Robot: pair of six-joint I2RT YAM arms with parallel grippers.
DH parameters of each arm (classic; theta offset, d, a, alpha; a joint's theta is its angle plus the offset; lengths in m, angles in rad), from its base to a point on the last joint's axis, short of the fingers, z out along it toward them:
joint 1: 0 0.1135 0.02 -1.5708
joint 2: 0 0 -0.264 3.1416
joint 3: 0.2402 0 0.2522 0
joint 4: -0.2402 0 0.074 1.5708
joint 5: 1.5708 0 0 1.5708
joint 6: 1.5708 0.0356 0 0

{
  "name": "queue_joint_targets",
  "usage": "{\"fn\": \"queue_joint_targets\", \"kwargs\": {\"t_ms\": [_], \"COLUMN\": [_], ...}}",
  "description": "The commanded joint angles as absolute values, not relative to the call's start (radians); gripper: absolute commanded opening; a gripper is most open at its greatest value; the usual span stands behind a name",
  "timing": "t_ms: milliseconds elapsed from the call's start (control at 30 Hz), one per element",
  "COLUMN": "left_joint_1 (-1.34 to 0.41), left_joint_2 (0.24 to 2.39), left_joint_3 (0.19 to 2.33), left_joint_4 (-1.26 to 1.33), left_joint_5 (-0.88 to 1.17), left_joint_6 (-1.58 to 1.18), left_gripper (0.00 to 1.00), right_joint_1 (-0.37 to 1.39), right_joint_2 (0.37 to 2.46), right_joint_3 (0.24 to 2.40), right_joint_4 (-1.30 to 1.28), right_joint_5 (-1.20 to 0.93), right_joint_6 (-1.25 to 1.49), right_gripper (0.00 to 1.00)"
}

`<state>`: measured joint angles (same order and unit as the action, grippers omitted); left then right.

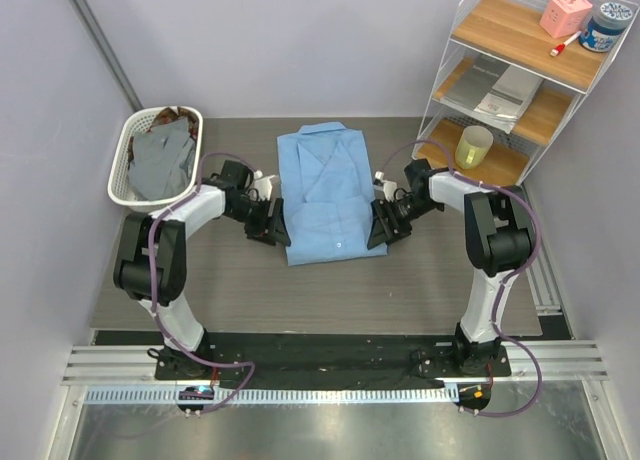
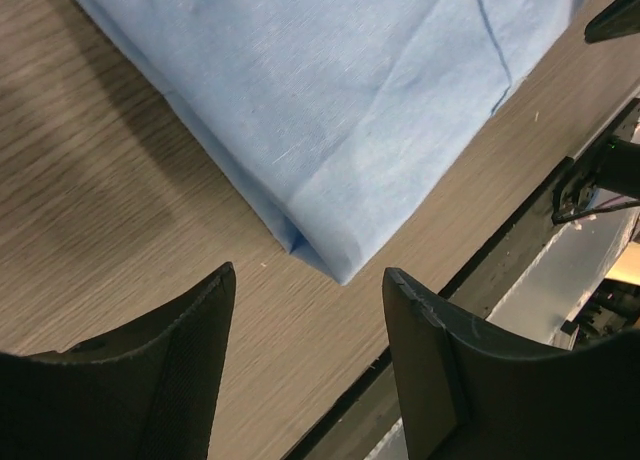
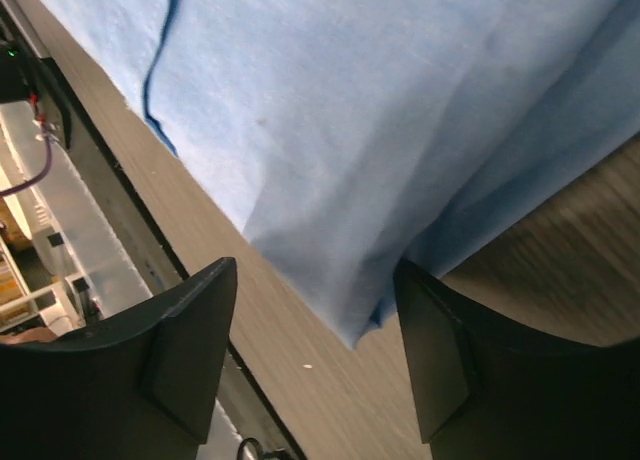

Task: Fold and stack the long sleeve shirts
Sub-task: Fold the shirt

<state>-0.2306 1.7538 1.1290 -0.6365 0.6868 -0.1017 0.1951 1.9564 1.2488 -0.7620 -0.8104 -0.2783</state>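
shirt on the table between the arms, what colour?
The shirt is plain light blue, no pattern. It shows best in the top external view.

Wood-grain table [image 1: 300, 290], folded light blue shirt [image 1: 328, 195] flat at centre, white basket [image 1: 120, 165] far left

My 2 wrist views crop the light blue shirt [image 2: 330, 100] to 1 corner each. I can't count the shirts [image 1: 165, 158] heaped in the basket [image 1: 120, 170].

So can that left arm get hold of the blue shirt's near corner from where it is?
Probably yes. The left end effector is open, and the shirt has its folded corner lying flat on the table just ahead of the fingers, with nothing between them.
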Motion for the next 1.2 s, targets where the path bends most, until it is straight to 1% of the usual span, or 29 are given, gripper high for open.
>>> {"fn": "queue_joint_targets", "kwargs": {"t_ms": [0, 67, 233, 400, 533, 700, 800, 833, 867, 900, 933, 967, 1000, 1033, 1067, 1100, 1133, 1167], "left_joint_1": [-0.232, -0.230, -0.230, -0.232, -0.230, -0.232, -0.230, -0.232, -0.230, -0.235, -0.235, -0.235, -0.235, -0.233, -0.232, -0.232, -0.233, -0.233], "left_joint_2": [1.732, 1.758, 1.854, 1.920, 1.976, 2.019, 2.037, 2.037, 2.034, 2.033, 2.033, 2.031, 2.026, 2.022, 2.019, 2.005, 1.996, 1.990], "left_joint_3": [1.163, 1.207, 1.299, 1.357, 1.399, 1.434, 1.454, 1.456, 1.454, 1.454, 1.454, 1.453, 1.453, 1.448, 1.445, 1.440, 1.437, 1.436], "left_joint_4": [-0.566, -0.552, -0.549, -0.528, -0.528, -0.532, -0.512, -0.491, -0.482, -0.479, -0.476, -0.469, -0.466, -0.462, -0.451, -0.449, -0.448, -0.446], "left_joint_5": [0.743, 0.709, 0.658, 0.693, 0.689, 0.687, 0.718, 0.745, 0.747, 0.744, 0.739, 0.735, 0.729, 0.724, 0.723, 0.719, 0.715, 0.709], "left_joint_6": [-0.124, -0.146, -0.190, -0.232, -0.239, -0.241, -0.245, -0.248, -0.252, -0.249, -0.247, -0.244, -0.242, -0.242, -0.239, -0.236, -0.233, -0.229], "left_gripper": [0.62, 0.62, 0.62, 0.62, 0.62, 0.60, 0.53, 0.48, 0.45, 0.38, 0.34, 0.30, 0.23, 0.20, 0.17, 0.08, 0.05, 0.01], "right_joint_1": [0.199, 0.199, 0.186, 0.184, 0.183, 0.184, 0.184, 0.184, 0.184, 0.184, 0.183, 0.184, 0.184, 0.184, 0.184, 0.183, 0.183, 0.180], "right_joint_2": [1.873, 1.894, 2.002, 2.094, 2.158, 2.172, 2.171, 2.168, 2.163, 2.163, 2.163, 2.163, 2.163, 2.158, 2.154, 2.140, 2.132, 2.125], "right_joint_3": [1.279, 1.308, 1.463, 1.583, 1.631, 1.626, 1.631, 1.629, 1.631, 1.629, 1.631, 1.634, 1.635, 1.638, 1.637, 1.635, 1.634, 1.629], "right_joint_4": [-0.715, -0.678, -0.666, -0.658, -0.660, -0.661, -0.657, -0.655, -0.652, -0.650, -0.643, -0.638, -0.635, -0.632, -0.630, -0.629, -0.624, -0.621], "right_joint_5": [-0.835, -0.815, -0.761, -0.745, -0.733, -0.738, -0.771, -0.779, -0.785, -0.793, -0.793, -0.793, -0.793, -0.792, -0.792, -0.793, -0.796, -0.801], "right_joint_6": [-0.190, -0.172, -0.146, -0.143, -0.129, -0.137, -0.133, -0.135, -0.137, -0.138, -0.137, -0.137, -0.137, -0.137, -0.138, -0.146, -0.150, -0.153], "right_gripper": [0.72, 0.73, 0.73, 0.73, 0.72, 0.72, 0.64, 0.59, 0.54, 0.49, 0.39, 0.34, 0.29, 0.26, 0.19, 0.15, 0.12, 0.05]}}
